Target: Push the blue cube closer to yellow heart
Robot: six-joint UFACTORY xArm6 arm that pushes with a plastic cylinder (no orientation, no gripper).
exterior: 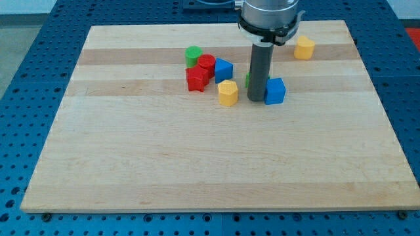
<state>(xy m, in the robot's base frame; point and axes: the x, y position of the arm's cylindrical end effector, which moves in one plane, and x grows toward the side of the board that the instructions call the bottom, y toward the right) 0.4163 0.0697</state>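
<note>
The blue cube (275,90) sits on the wooden board (210,164), right of centre in the upper half. My tip (255,99) stands right against the cube's left side. The yellow heart (304,47) lies near the view's top right, above and a little right of the cube, well apart from it. A second yellow block, hexagon-like (228,92), lies just left of my tip.
A small green block (248,80) shows as a sliver behind the rod. A cluster sits left of it: a green cylinder (193,54), a red cylinder (207,64), a red star (195,78) and a blue triangle (224,69).
</note>
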